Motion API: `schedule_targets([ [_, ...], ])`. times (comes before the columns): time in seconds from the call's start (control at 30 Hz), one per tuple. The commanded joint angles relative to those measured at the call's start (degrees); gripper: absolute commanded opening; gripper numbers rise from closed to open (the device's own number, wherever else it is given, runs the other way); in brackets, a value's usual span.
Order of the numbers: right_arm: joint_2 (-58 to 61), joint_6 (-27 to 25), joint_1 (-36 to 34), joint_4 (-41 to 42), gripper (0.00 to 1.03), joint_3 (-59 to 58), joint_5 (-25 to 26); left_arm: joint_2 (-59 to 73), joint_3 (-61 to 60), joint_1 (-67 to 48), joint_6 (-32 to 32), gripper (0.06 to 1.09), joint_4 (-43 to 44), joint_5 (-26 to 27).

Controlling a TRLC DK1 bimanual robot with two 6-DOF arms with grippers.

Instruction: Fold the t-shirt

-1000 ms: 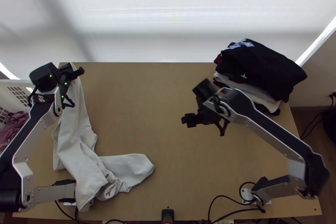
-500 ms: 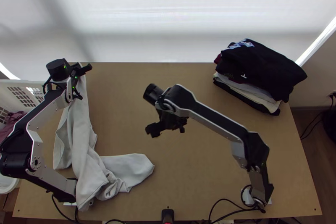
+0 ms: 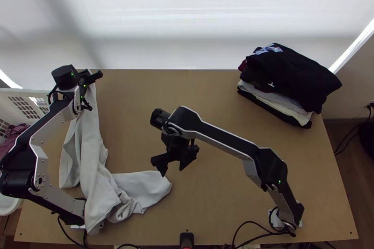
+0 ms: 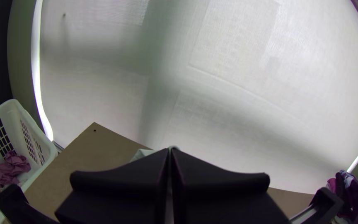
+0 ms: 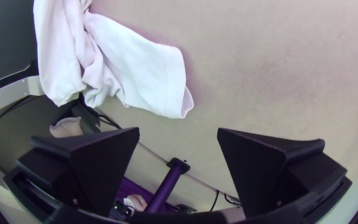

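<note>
Some of the t-shirt (image 3: 93,183) hides behind the left end effector (image 3: 87,78) gripping it; right end effector (image 3: 172,171) released.

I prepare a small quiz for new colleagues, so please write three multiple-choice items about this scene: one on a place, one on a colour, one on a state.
1. In the top view, where on the table is the clothes pile?
A) Far left
B) Far right
C) Near middle

2. What colour is the t-shirt?
A) Black
B) Red
C) Whitish

3. How is the right tool?
A) Open
B) Shut on the t-shirt
C) Shut on nothing

Answers:
1. B: the top view shows it at the far right.
2. C: its cloth looks pale in the top view.
3. A: a wide gap parts its two fingers.
</note>
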Motion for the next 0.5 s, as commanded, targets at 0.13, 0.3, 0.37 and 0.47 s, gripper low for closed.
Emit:
schedule_targets([
  [0.13, 4.0, -1.3, 2.8, 1.8, 0.87, -3.7, -4.3, -0.2, 1.1, 0.2, -0.4, 0.09, 1.9, -0.1],
  [0.3, 4.1, -1.8, 4.1, 6.7, 0.77, -5.8, -4.3, -0.3, 1.0, 0.2, -0.5, 0.09, 2.0, -0.1],
  [0.37, 4.6, -1.6, 4.2, 7.4, 0.74, -5.8, -4.3, -0.4, 0.8, 0.2, -0.5, 0.09, 2.0, -0.1],
  [0.47, 5.0, -1.6, 4.2, 8.1, 0.74, -5.9, -4.2, -0.5, 0.5, 0.2, -0.5, 0.09, 2.0, -0.1],
])
